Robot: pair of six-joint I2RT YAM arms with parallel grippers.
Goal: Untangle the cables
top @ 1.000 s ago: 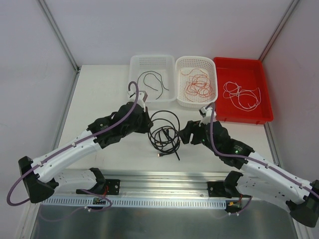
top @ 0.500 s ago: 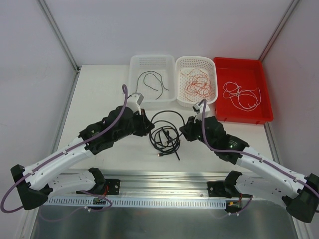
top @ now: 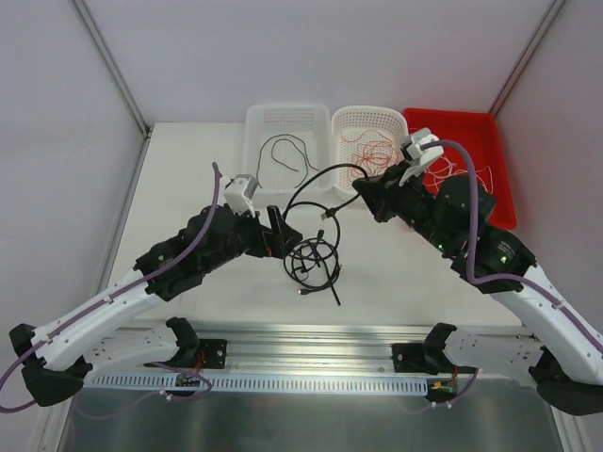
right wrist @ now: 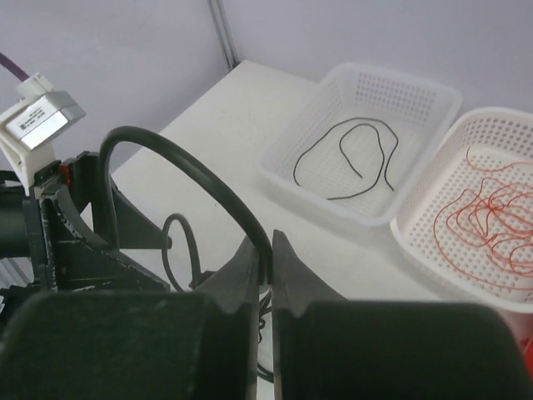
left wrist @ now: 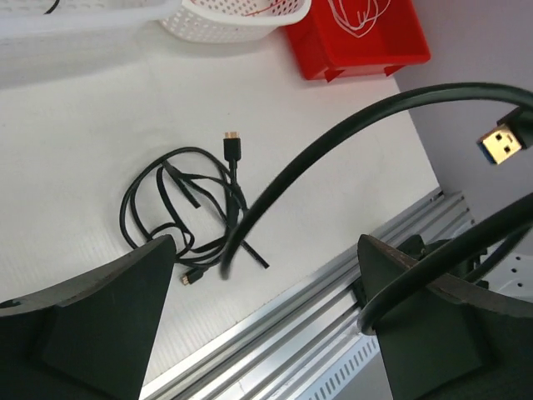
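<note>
A tangle of black cables [top: 311,259] lies on the table between the arms, also seen in the left wrist view [left wrist: 179,208]. My right gripper [top: 361,191] is raised above the table and shut on one black cable [right wrist: 187,171], pinched at the fingertips [right wrist: 271,242]. That cable arcs left to my left gripper [top: 285,231], and its USB plug [left wrist: 502,143] hangs free. My left gripper [left wrist: 266,250] stands wide open. The lifted cable [left wrist: 333,137] crosses the gap between its fingers, and one stretch passes close to the right finger [left wrist: 433,333].
At the back stand a white basket [top: 262,118] holding a black cable [top: 287,151], a second white basket [top: 350,118] with orange-red cables [top: 369,158], and a red tray [top: 471,122] with white cables, partly hidden by my right arm. An aluminium rail [top: 311,334] runs along the near edge.
My right gripper shut on a black cable and lifted it up and back to the right. My left gripper opened, letting go of the cable, and rose slightly.
</note>
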